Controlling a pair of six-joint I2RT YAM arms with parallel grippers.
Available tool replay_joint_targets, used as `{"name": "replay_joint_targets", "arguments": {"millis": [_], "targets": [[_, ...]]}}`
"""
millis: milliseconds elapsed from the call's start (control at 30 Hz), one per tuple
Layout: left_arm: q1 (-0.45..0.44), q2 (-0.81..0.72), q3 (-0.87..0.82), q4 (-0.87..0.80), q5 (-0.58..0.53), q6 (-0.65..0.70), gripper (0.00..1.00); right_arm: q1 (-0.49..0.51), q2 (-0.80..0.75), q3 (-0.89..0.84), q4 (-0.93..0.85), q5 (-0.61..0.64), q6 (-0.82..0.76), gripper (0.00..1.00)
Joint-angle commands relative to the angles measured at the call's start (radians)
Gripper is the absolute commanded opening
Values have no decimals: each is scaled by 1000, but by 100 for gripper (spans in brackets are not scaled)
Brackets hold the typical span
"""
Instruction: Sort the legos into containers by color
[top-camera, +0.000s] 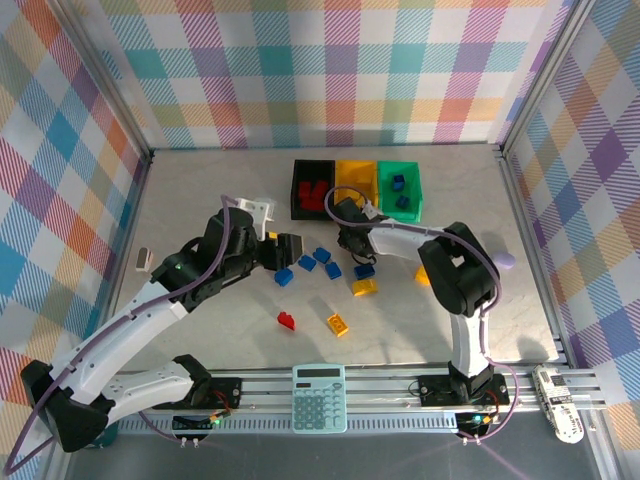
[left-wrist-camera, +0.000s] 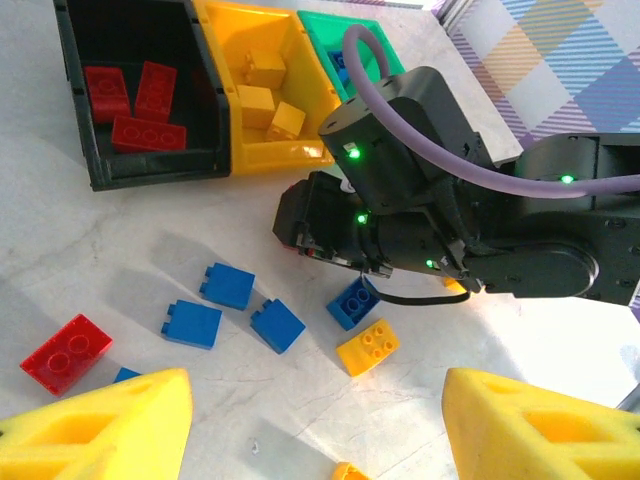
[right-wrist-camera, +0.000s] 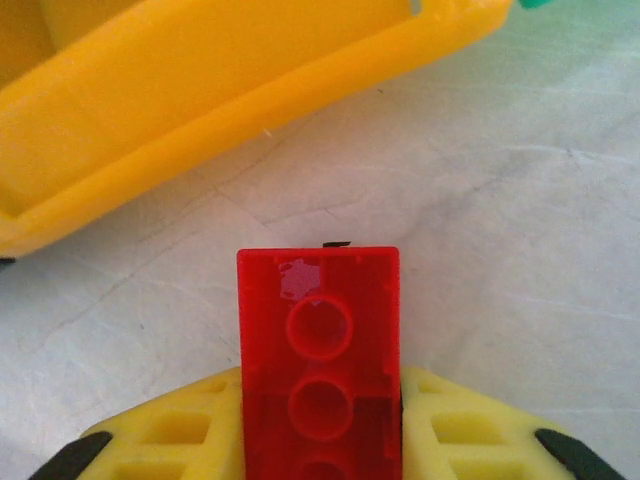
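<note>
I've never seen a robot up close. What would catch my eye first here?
The right gripper pinching a red brick near the yellow bin. Beside that bin stand a black bin of red bricks and a green bin of blue bricks, with loose bricks scattered in front of them.

We see a teal calculator (top-camera: 319, 397) w/ a grey display, lying flat across the aluminium rail (top-camera: 390, 381) at the near edge of the pale marbled desk (top-camera: 200, 200). Far right of the calc., by the same rail, lies a white handheld device (top-camera: 560, 402) w/ dark markings; we can't ID it. Up and right of the calc., at the desk's right edge, sits a pale lilac lump (top-camera: 505, 260). Up and left of the calc. is a small pale object (top-camera: 143, 262), too small to ID. Beyond the calc., pastel checked cloth walls (top-camera: 330, 70) close the back and both sides.
</note>
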Motion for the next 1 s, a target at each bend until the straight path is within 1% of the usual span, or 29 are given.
{"name": "replay_joint_targets", "arguments": {"millis": [0, 267, 433, 533, 700, 833, 967], "targets": [[-23, -18, -12, 17, -30, -6, 66, -4, -59, -66, 30, -26, -72, 28], [-45, -2, -26, 50, -90, -33, 66, 1, -221, -144, 81, -63, -208, 27], [-64, 16, -36, 72, -144, -52, 64, 1, -281, -121, 129, -138, -325, 26], [-74, 31, -36, 73, -157, -57, 64, 1, -273, -58, 133, -195, -399, 26], [-89, 29, -34, 29, -195, -57, 63, -6, -223, 69, 114, -286, -543, 26], [-95, 6, -51, 6, -218, -69, 63, -13, -158, 190, 68, -306, -602, 26], [-99, -4, -50, -34, -243, -73, 63, -28, -60, 328, 17, -311, -614, 27]]}}
